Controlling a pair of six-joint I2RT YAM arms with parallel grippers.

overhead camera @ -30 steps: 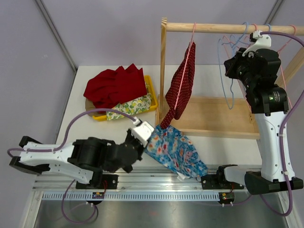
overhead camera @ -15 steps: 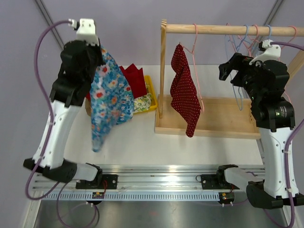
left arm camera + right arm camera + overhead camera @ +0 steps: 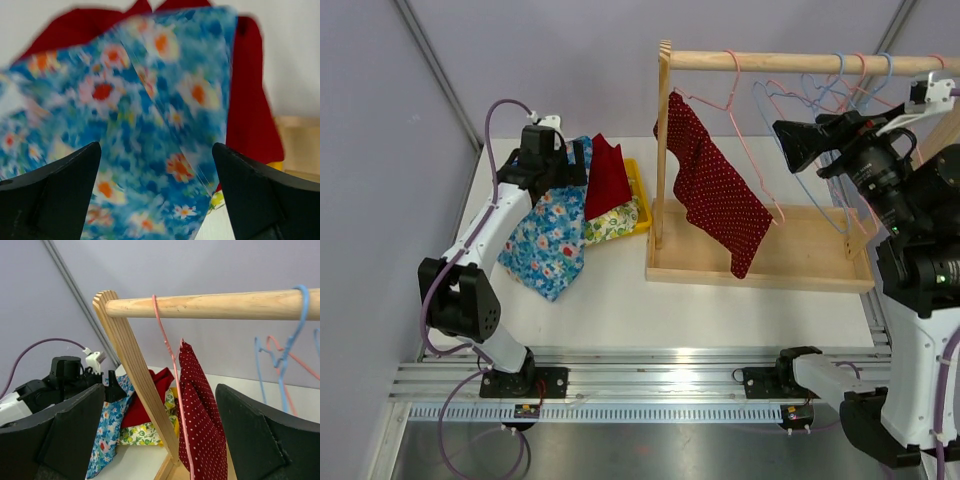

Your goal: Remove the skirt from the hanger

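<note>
A dark red polka-dot skirt (image 3: 715, 195) (image 3: 200, 410) hangs slanted on a pink hanger (image 3: 732, 85) (image 3: 167, 340) at the left end of the wooden rail (image 3: 800, 62). My right gripper (image 3: 790, 140) (image 3: 160, 440) is open, raised to the right of the skirt, apart from it and facing it. A blue floral garment (image 3: 548, 240) (image 3: 150, 125) lies off the rack, draped over the pile at the left and down onto the table. My left gripper (image 3: 570, 160) (image 3: 157, 200) hovers over it, open, with the cloth showing between its spread fingers.
A yellow tray (image 3: 638, 190) at the back left holds a red cloth (image 3: 608, 175) and a lemon-print cloth (image 3: 610, 222). Several bare blue and pink hangers (image 3: 820, 100) hang on the rail's right part. The rack's wooden base (image 3: 800, 255) and upright post (image 3: 663, 150) stand mid-table.
My left arm has dropped from high at the left to the pile, and its jaws have opened, leaving the floral garment there. The red skirt has swung to the right.
</note>
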